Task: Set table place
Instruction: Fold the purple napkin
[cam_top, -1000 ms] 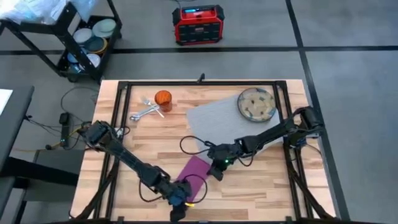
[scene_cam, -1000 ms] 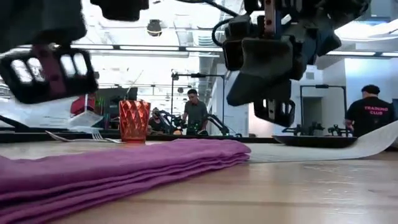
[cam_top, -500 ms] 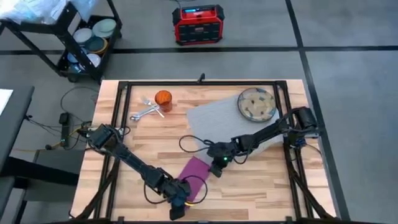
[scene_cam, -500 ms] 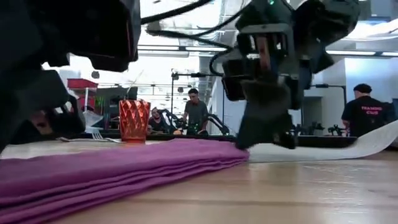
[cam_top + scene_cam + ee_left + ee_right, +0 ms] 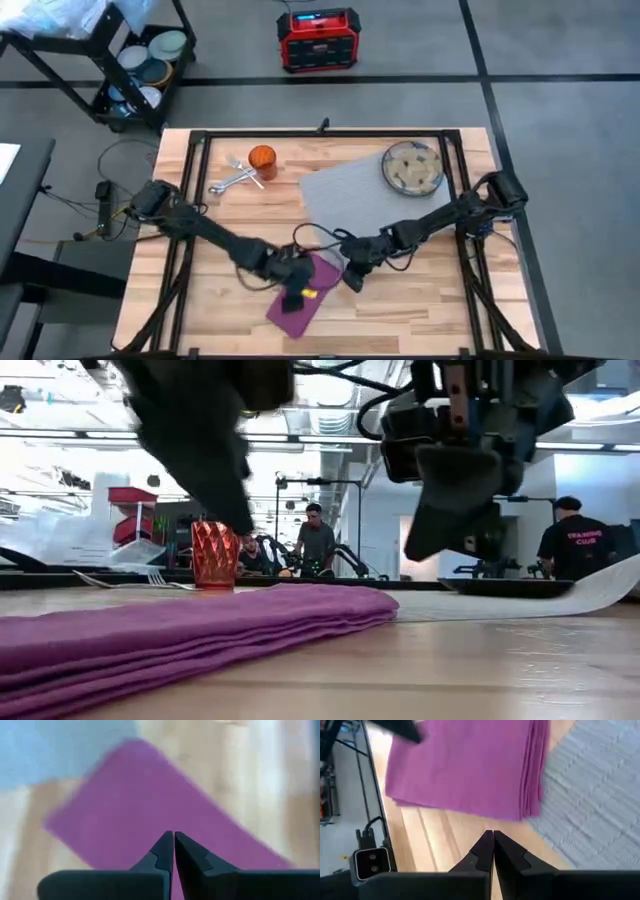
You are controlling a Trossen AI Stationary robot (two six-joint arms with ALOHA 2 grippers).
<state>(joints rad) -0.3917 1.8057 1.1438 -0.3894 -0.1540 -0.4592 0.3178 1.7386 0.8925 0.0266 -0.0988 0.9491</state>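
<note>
The magenta napkin (image 5: 322, 272) lies folded in several layers, flat on the table (image 5: 430, 300), beside the near left corner of the grey mat (image 5: 360, 195). My left gripper (image 5: 297, 293) hovers shut above the napkin (image 5: 140, 805). My right gripper (image 5: 350, 280) hovers shut above bare wood next to the napkin's stacked edge (image 5: 532, 780) and the mat (image 5: 600, 795). In the low view both grippers hang clear above the napkin (image 5: 200, 625). The plate (image 5: 412, 166) rests on the mat's far right corner. The orange cup (image 5: 262, 160) and the cutlery (image 5: 235, 175) sit at the far left.
A black metal frame (image 5: 320, 133) runs along the table's edges. Bare wood lies open near the front and right of the napkin. Beyond the table stand a red box (image 5: 317, 38), a cart with dishes (image 5: 140, 70), and people (image 5: 580, 545) in the room behind.
My left gripper has risen from the napkin's near end and gone toward the far edge, so it now hangs over the napkin. My right gripper dipped down to the table at the napkin's right end half a second ago and has lifted again.
</note>
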